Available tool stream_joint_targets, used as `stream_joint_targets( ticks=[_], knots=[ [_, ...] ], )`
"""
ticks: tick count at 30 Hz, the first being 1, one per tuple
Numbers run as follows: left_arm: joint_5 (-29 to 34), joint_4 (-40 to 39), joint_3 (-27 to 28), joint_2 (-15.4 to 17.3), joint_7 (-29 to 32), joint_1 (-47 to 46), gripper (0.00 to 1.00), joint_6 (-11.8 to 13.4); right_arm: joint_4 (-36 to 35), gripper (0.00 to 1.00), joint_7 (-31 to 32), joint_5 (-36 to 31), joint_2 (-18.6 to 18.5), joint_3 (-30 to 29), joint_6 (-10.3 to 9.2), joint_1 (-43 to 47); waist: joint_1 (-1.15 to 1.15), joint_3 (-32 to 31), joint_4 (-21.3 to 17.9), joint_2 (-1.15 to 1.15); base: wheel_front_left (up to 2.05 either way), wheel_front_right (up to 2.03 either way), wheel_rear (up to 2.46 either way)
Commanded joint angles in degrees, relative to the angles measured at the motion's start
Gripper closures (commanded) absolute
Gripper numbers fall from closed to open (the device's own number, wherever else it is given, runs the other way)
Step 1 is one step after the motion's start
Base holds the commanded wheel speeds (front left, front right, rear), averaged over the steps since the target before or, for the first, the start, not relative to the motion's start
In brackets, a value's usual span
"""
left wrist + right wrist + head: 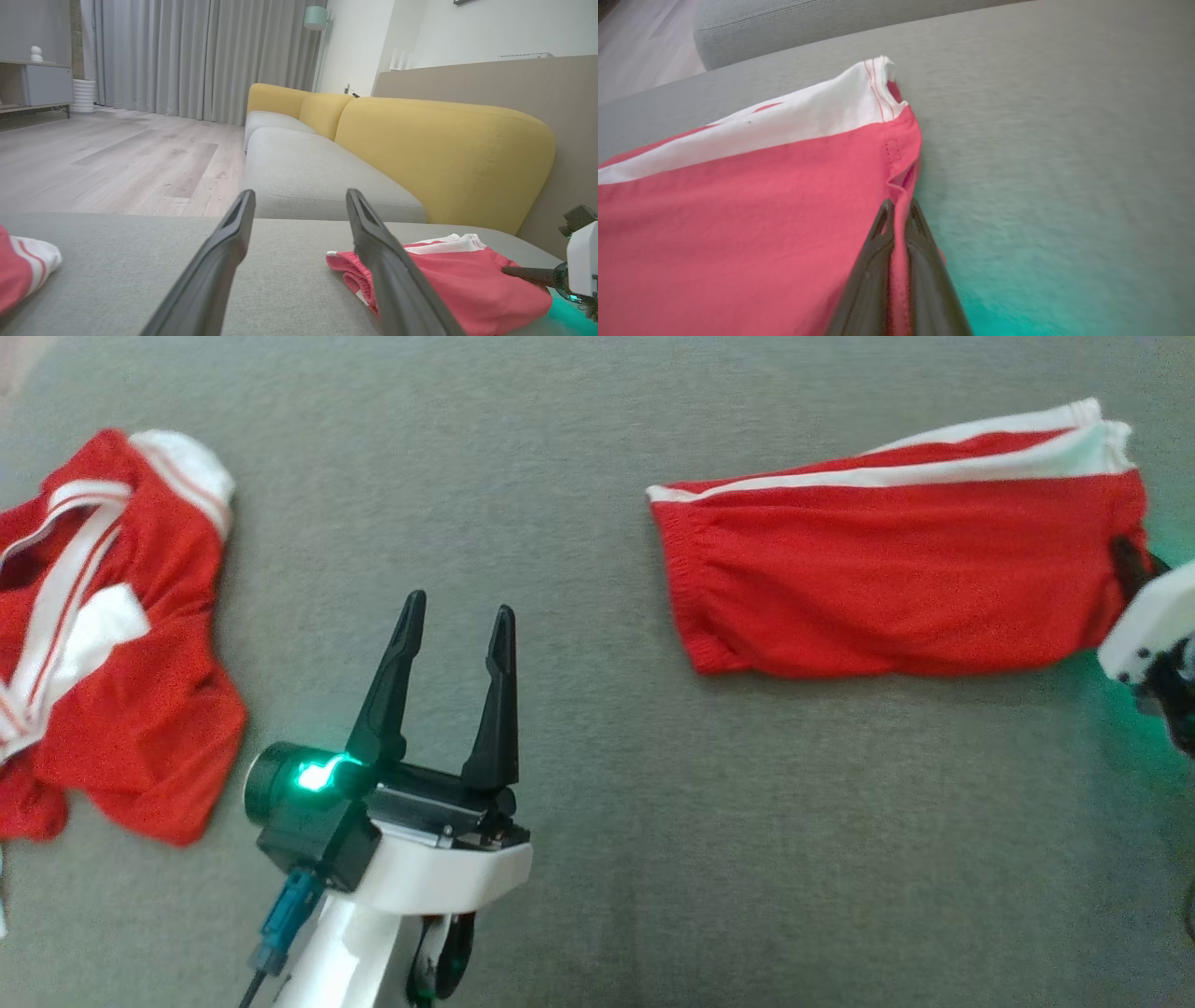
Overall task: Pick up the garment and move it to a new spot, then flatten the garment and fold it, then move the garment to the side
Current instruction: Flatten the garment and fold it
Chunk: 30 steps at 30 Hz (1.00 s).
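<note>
The folded red garment point(896, 579), with a white band along its far edge, is lying flat on the right side of a grey cushion point(579, 448). It is looking like a pair of shorts, with a gathered waistband end facing the middle of the head view.

The right tool point(901, 203) is pinching the garment's right-hand edge. Its two dark fingers are pressing together on a thin fold of red cloth, just below the white corner. The left tool point(459, 605) is hanging above bare cushion at the lower centre-left, fingers spread and holding nothing, well apart from the garment. A second red and white garment point(112, 644) is lying crumpled at the far left, with nothing touching it.

The cloth is appearing thin, light and limp, so it is likely going to sag and trail rather than hold its shape. Pulled by one edge alone, the folded layers are probably going to slide apart or bunch up. The smooth knit could also be slipping from a shallow pinch. A bite through every layer at the edge seems safest. The thicker gathered waistband at the opposite end is offering a firm second hold.

No brand, label or writing is showing clearly enough to read. White stripes and fine red stitching on the white band are the visible markings.
</note>
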Motion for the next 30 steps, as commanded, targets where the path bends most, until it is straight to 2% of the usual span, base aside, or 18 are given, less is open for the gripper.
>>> stream_joint_targets(
  ticks=[1, 6, 10, 14, 20, 27, 28, 29, 30],
  knots=[
    [0.51, -1.81, 2.11, -0.06, -0.29, -1.11, 0.0, -0.15, -0.84, 1.0, -0.91, 0.44, -2.17, -0.06, 0.39, 1.16, 0.0, -0.73, -2.06, 0.0, 0.0, 0.0, 0.0],
    [0.98, -1.69, 2.51, -0.06, -0.29, -1.07, 0.0, -0.69, -0.43, 1.0, -3.83, 1.32, -5.71, -2.81, 0.39, 3.5, 0.0, -0.94, -4.87, 0.0, 0.0, 0.0, 0.0],
    [1.19, -1.11, 2.39, -0.06, -0.29, -0.8, 0.0, -1.12, -4.84, 1.0, -6.53, 2.89, -5.46, -3.96, 0.39, 4.52, 0.0, -1.57, -5.92, 0.0, 0.0, 0.0, 0.0],
    [1.53, -0.49, 2.42, -0.06, -0.29, -0.31, 0.0, -1.51, -11.88, 1.0, -7.5, 3.86, -3.89, -3.19, 0.39, 5.06, 0.0, -2.75, -6.0, 0.0, 0.0, 0.0, 0.0],
    [2.14, 0.08, 2.63, -0.06, -0.29, 0.4, 0.0, -1.87, -26.48, 1.0, -5.62, 4.63, -1.29, 0.18, 0.39, 7.41, 0.0, -4.71, -5.01, 0.0, 0.0, 0.0, 0.0],
    [1.12, 0.21, 1.95, -0.06, -0.29, 0.87, 0.0, -1.59, -37.48, 1.0, -0.42, 1.42, 4.88, 7.17, 0.39, 13.02, 0.0, -5.89, -1.87, 0.0, 0.0, 0.0, 0.0],
    [0.85, 0.11, 1.85, -0.06, -0.29, 0.9, 0.0, -1.43, -37.93, 0.88, -0.17, 1.17, 6.07, 7.79, 0.39, 14.14, 0.0, -5.99, -1.36, 0.0, 0.0, 0.0, 0.0],
    [0.61, -0.17, 1.86, -0.06, -0.29, 0.9, 0.0, -1.14, -38.19, 0.0, -0.45, 0.71, 7.33, 8.2, 0.39, 15.26, 0.0, -6.08, -0.84, 0.0, 0.0, 0.0, 0.0],
    [0.36, -0.55, 1.83, -0.06, -0.29, 0.91, 0.0, -0.88, -38.31, 0.0, -1.36, 0.27, 8.63, 8.1, 0.39, 16.45, 0.0, -6.21, -0.26, 0.0, 0.0, 0.0, 0.0]
  ],
)
